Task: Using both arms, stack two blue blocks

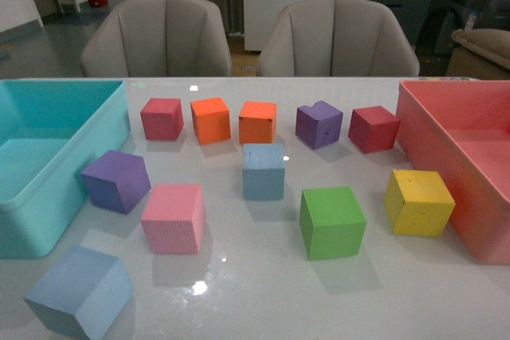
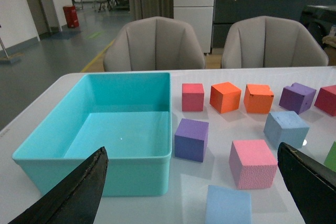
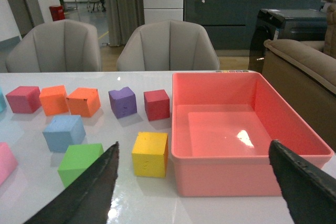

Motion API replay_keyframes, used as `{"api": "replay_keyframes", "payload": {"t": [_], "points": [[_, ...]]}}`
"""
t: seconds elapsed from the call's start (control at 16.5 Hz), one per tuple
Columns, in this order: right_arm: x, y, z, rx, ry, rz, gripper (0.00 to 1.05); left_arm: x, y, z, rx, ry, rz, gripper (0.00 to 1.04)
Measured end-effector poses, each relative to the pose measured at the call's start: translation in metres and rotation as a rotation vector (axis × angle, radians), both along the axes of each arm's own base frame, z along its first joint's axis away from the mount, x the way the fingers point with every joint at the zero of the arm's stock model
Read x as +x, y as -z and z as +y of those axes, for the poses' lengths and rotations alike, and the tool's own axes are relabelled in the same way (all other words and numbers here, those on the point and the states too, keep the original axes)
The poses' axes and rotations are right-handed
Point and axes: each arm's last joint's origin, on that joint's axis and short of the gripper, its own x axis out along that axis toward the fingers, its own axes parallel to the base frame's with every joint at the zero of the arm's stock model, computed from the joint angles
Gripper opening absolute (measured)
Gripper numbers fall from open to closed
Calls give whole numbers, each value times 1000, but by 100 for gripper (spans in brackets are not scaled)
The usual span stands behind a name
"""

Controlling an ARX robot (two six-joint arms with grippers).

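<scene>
One blue block (image 1: 264,171) sits near the middle of the white table. The other blue block (image 1: 80,291) lies at the front left, turned at an angle. Neither arm shows in the front view. In the left wrist view my left gripper (image 2: 191,150) is open and empty, held above the table, with the near blue block (image 2: 228,205) low between its fingers (image 2: 79,192) and the middle blue block (image 2: 285,128) further off. In the right wrist view my right gripper (image 3: 194,144) is open and empty, and the middle blue block (image 3: 63,132) lies off to one side.
A teal bin (image 1: 48,220) stands at the left and a pink bin (image 1: 430,129) at the right. Purple (image 1: 116,181), pink (image 1: 174,217), green (image 1: 331,221) and yellow (image 1: 418,202) cubes surround the middle block. Red, orange and purple cubes line the back.
</scene>
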Motion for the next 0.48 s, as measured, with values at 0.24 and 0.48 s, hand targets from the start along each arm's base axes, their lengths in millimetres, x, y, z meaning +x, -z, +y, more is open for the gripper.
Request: {"api": "replay_keyframes", "payload": {"t": [0.24, 0.48], "points": [[0, 0, 0, 0, 0, 0, 98, 3, -10, 1, -10, 73, 225, 98], [0, 0, 0, 0, 0, 0, 98, 31, -26, -15, 23, 153, 162, 98]]}}
